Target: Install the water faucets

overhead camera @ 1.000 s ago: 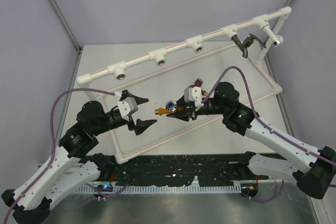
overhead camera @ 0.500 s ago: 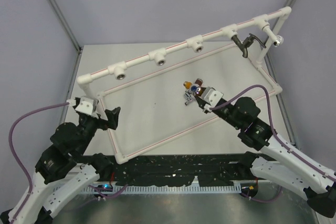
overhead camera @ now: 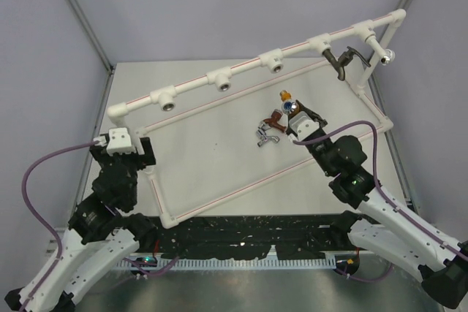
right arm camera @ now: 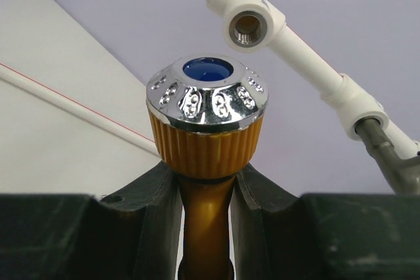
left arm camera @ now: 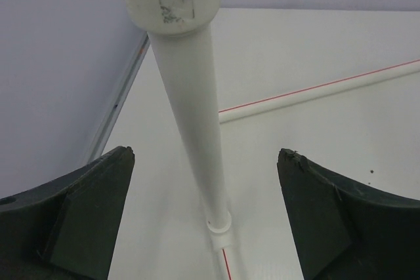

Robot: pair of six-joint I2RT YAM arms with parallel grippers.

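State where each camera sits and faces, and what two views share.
Top external: above and behind, looking down on table and pipe frame; both arms show.
Left wrist: on left arm, facing the frame's pipe between the open left end effector.
Right wrist: on right arm, facing a socket past the orange faucet in the right end effector.
Shared: top and right wrist show that faucet.

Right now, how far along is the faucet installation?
Done: the grey faucet looks fitted on the frame. In hand: the right tool grips the orange faucet, near an empty socket. Left: the red-brown faucet and the silver faucet lie on the table.
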